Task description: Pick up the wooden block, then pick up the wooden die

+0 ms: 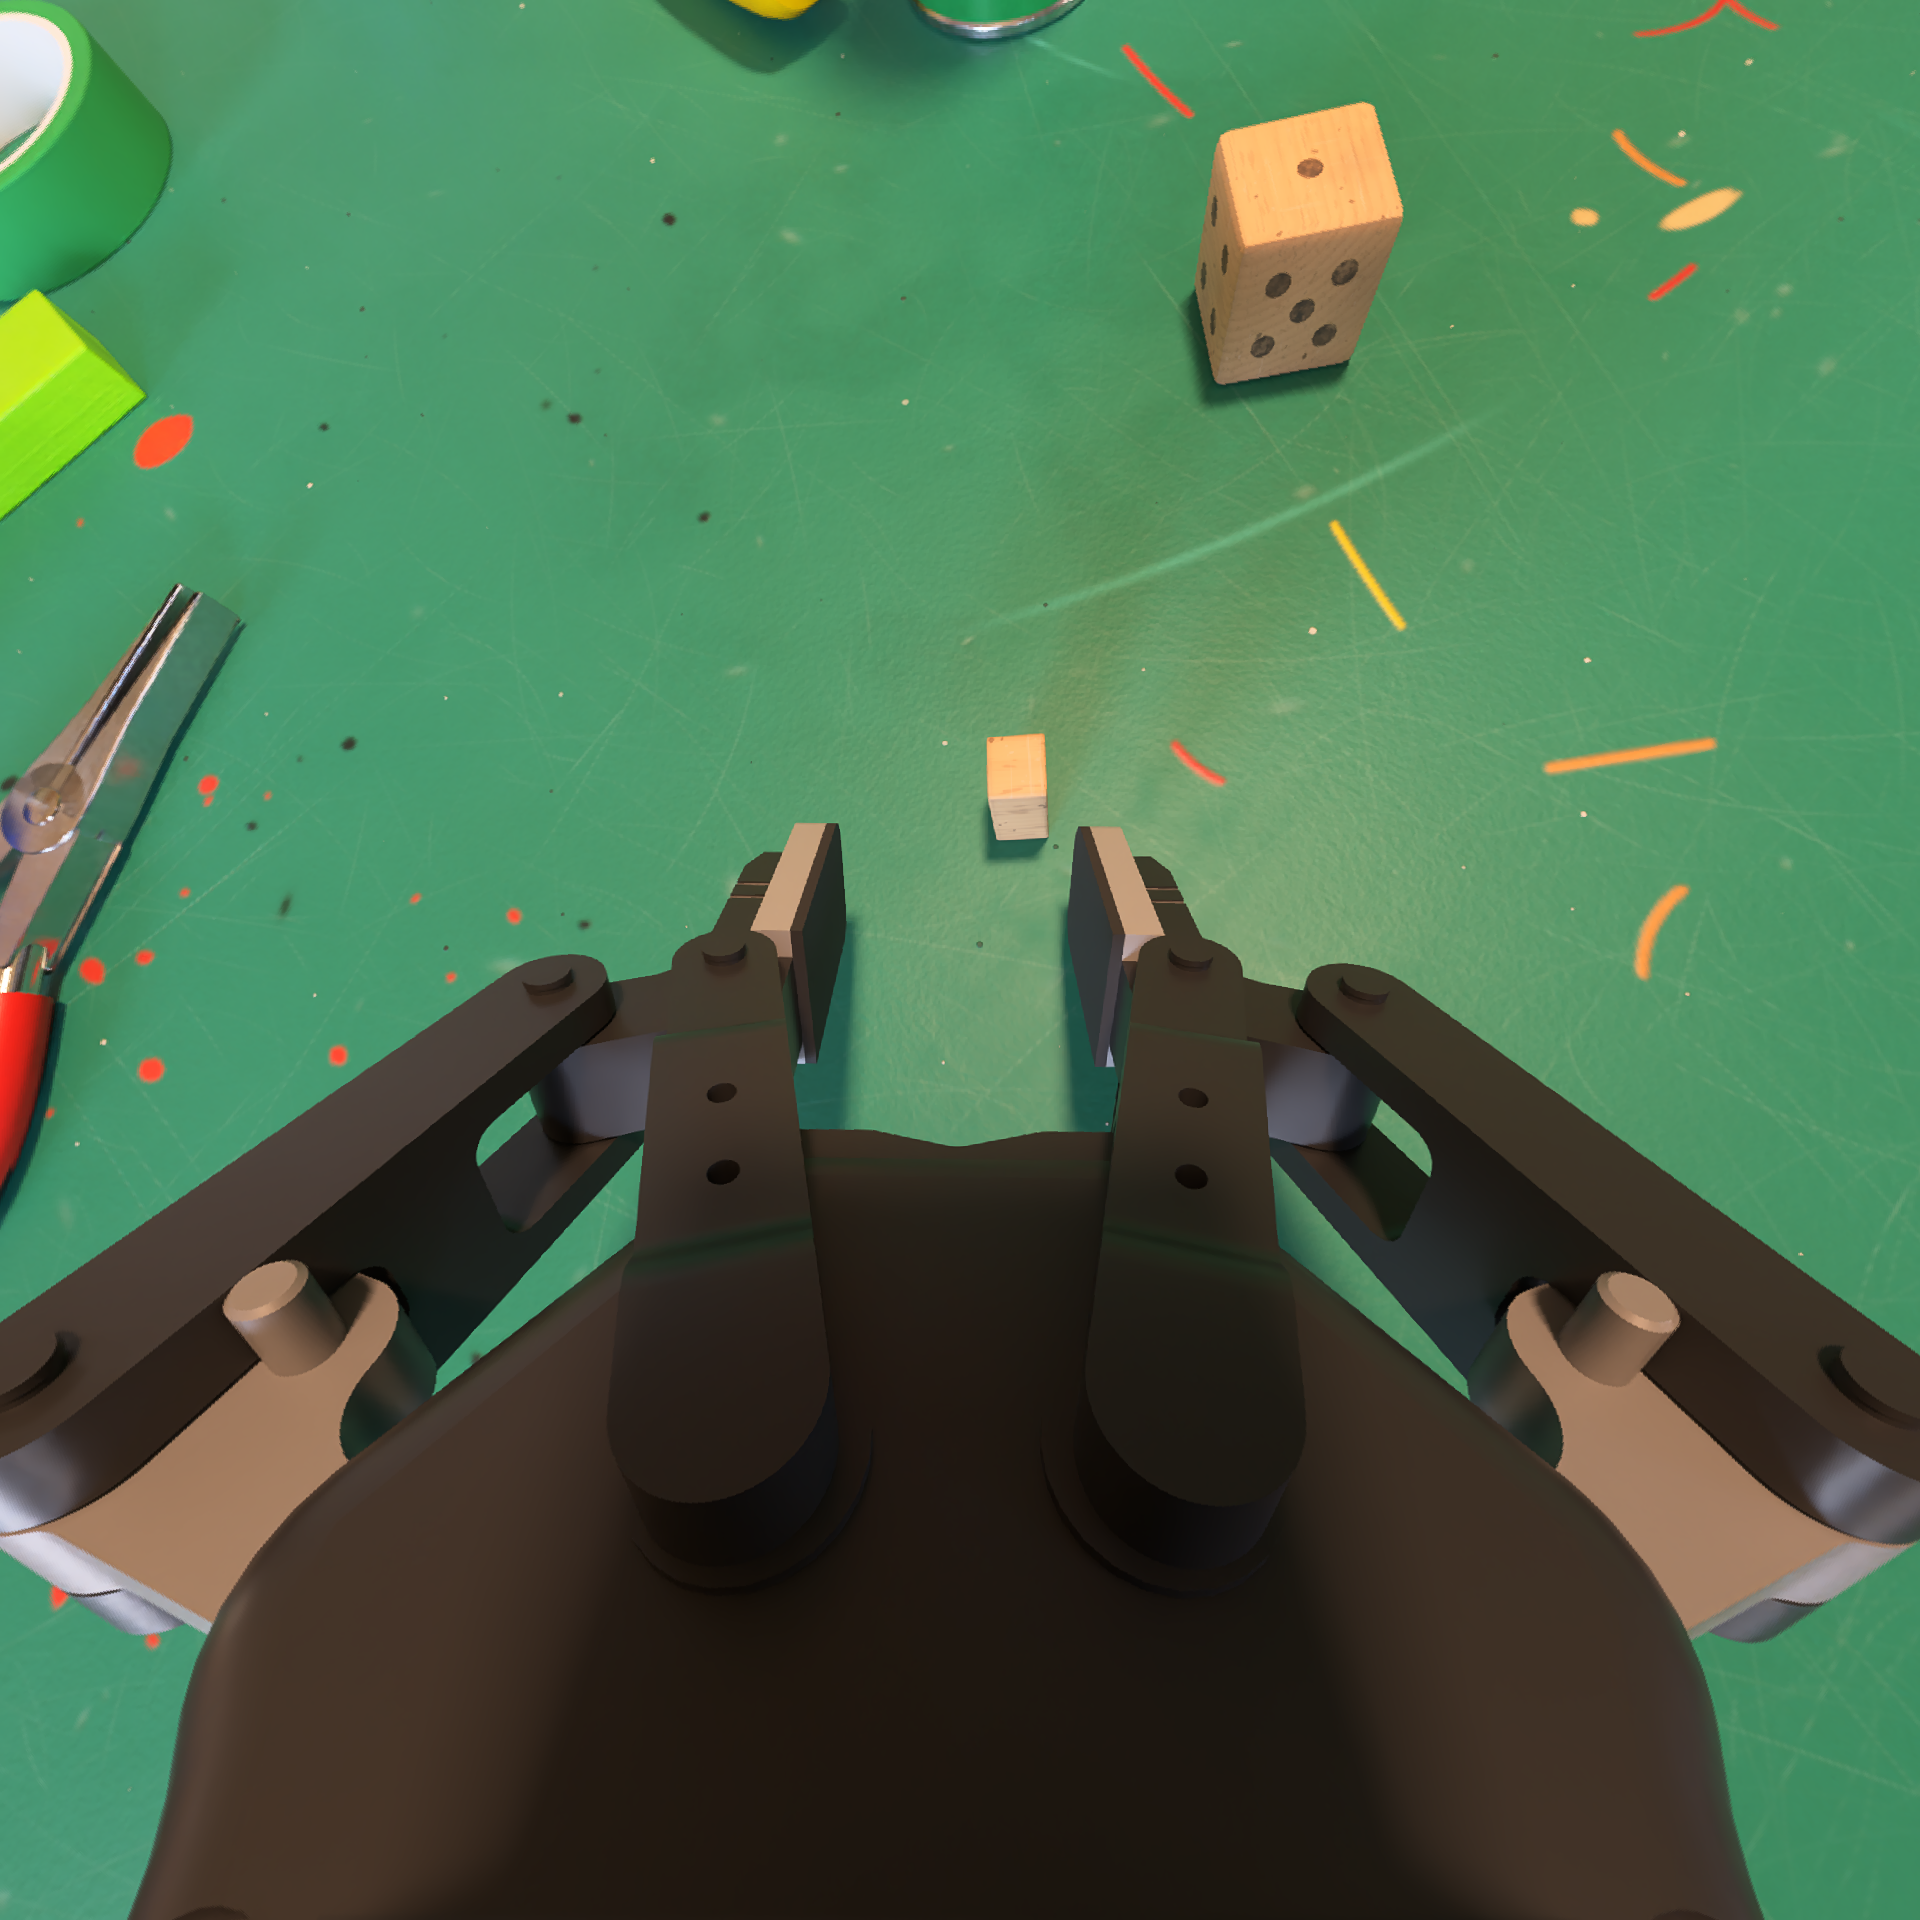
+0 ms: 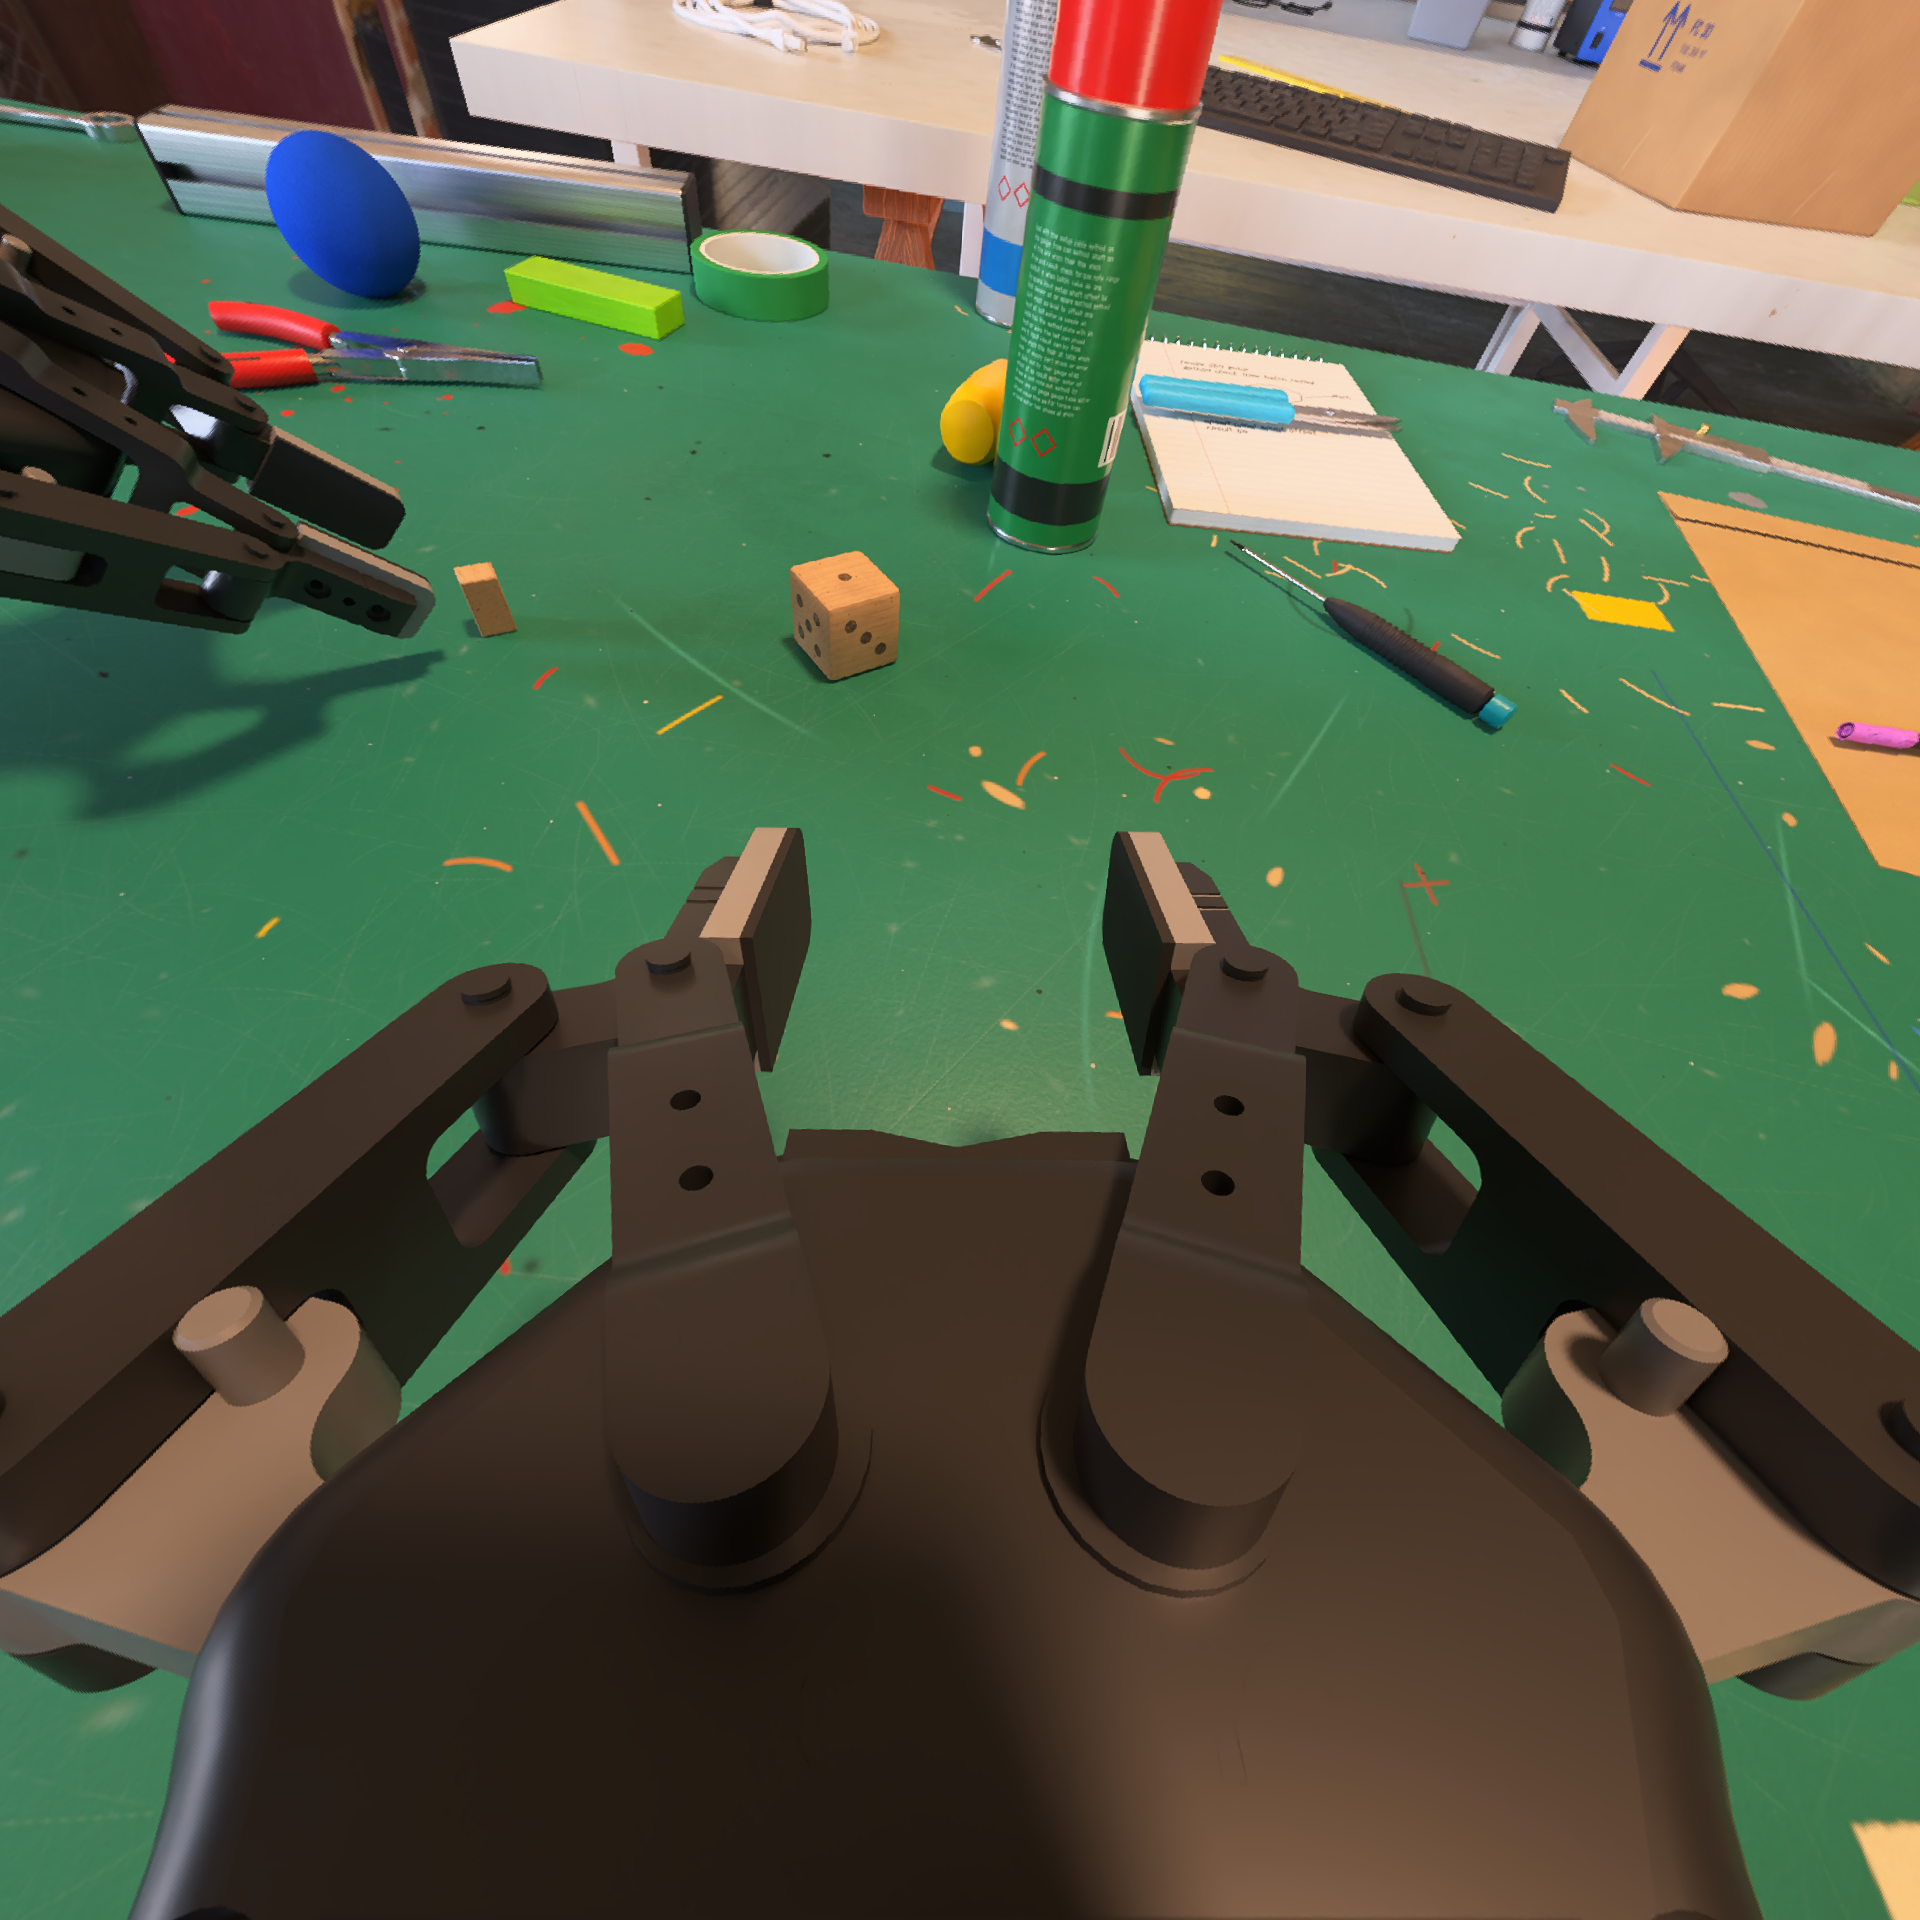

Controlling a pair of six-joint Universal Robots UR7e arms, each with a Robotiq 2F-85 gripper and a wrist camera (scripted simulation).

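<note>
A small plain wooden block (image 1: 1016, 784) stands on the green mat just beyond my left gripper (image 1: 956, 847), slightly right of the gap's middle. The left gripper is open and empty, above the mat. The wooden die (image 1: 1294, 244) with dark pips sits farther off to the upper right. In the right wrist view the block (image 2: 484, 600) stands just off the left gripper's fingertips (image 2: 400, 597), and the die (image 2: 845, 615) lies at mid-table. My right gripper (image 2: 956, 852) is open and empty, well short of the die.
Red-handled pliers (image 2: 364, 353), a lime green bar (image 2: 592, 296), a green tape roll (image 2: 760, 272) and a blue ball (image 2: 341, 213) lie at the far left. A green spray can (image 2: 1081, 312), a yellow object (image 2: 971, 414), a notepad (image 2: 1288, 457) and a screwdriver (image 2: 1403, 649) lie beyond the die.
</note>
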